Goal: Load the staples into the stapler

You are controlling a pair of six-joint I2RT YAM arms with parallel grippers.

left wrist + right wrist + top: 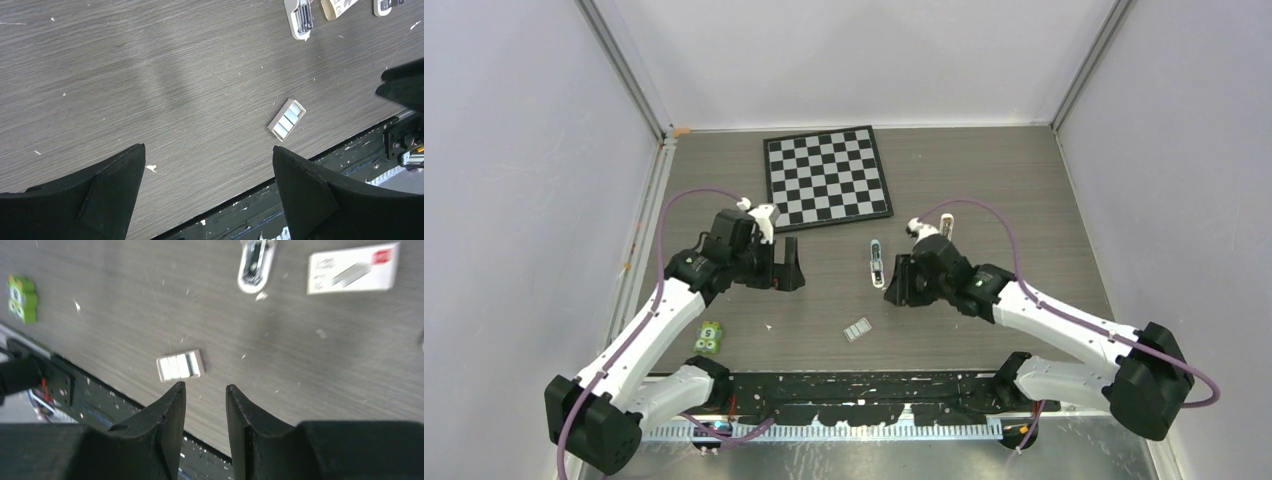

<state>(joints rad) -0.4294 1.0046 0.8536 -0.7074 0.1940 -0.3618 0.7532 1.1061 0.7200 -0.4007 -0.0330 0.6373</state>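
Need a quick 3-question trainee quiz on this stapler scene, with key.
1. Which stands wider open, the left pincer or the right pincer?
2. The staples lie: A) on the table, apart from the stapler; B) inside it; C) in the right pincer.
3. True or false: both pincers are empty.
Key: 1 left pincer; 2 A; 3 true.

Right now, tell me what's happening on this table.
Nothing is held. The staples lie loose near the front edge, apart from the stapler, which lies further back. The left claw is wide open and the right claw partly open, both empty above the table. The staples are not yet loaded.
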